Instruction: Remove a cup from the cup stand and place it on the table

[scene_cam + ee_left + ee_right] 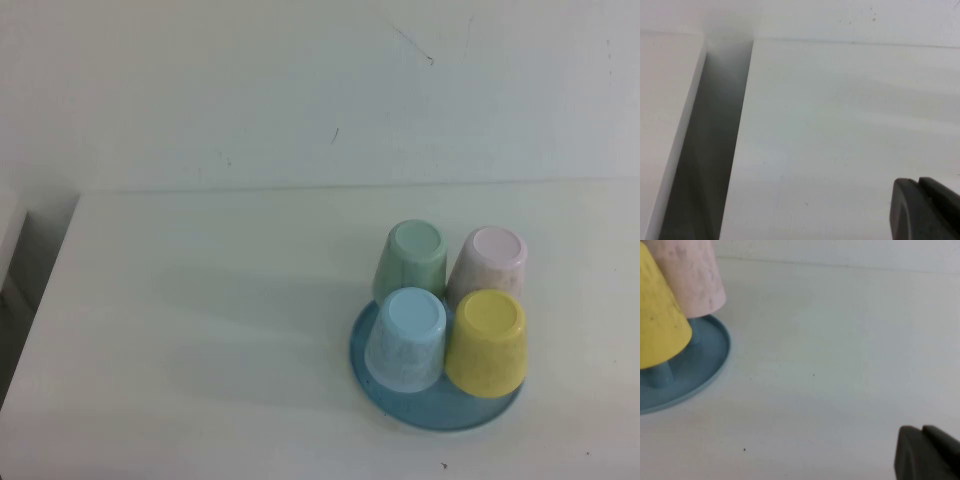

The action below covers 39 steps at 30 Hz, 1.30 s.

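Cups: four sit upside down on the cup stand (pixel 432 412); yellow cup (pixel 486 343) at its near right, light blue cup (pixel 407 339) beside it, green cup (pixel 411 259) and pink cup (pixel 487 264) behind.
Tabletop (pixel 200 340): white, bare around the stand.
Left gripper (pixel 926 210): only a dark tip shows, over bare tabletop near its edge, well apart from the stand; jaws closed, holding nothing.
Right gripper (pixel 926 454): dark tip low over the tabletop, apart from the yellow cup; jaws closed, holding nothing.
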Available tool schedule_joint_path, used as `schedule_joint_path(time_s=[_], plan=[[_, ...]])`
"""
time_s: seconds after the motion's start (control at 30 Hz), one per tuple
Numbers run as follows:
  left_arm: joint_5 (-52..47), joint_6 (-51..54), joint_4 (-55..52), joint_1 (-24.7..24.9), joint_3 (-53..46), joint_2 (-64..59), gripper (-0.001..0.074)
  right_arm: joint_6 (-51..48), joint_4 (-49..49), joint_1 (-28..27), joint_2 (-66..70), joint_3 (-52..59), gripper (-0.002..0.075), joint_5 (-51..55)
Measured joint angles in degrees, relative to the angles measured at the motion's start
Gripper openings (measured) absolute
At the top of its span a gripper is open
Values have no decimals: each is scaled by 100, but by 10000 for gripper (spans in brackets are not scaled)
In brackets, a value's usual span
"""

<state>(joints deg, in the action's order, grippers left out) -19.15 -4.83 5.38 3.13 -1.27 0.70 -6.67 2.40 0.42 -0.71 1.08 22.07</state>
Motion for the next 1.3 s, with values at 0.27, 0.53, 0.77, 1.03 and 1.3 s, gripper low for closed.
schedule_joint_path(time_s=[0.27, 0.53, 0.77, 1.03, 1.3], plan=[[0, 0, 0, 0, 0, 0, -2, 0, 0, 0, 0, 0, -3, 0], [0, 0, 0, 0, 0, 0, -2, 0, 10, 0, 0, 0, -3, 0], [0, 0, 0, 0, 0, 0, -2, 0, 10, 0, 0, 0, -3, 0], [0, 0, -44, 0, 0, 0, -3, 0, 10, 0, 0, 0, -3, 0], [548, 0, -80, 0, -26, 0, -3, 0, -37, 0, 0, 44, -3, -464]])
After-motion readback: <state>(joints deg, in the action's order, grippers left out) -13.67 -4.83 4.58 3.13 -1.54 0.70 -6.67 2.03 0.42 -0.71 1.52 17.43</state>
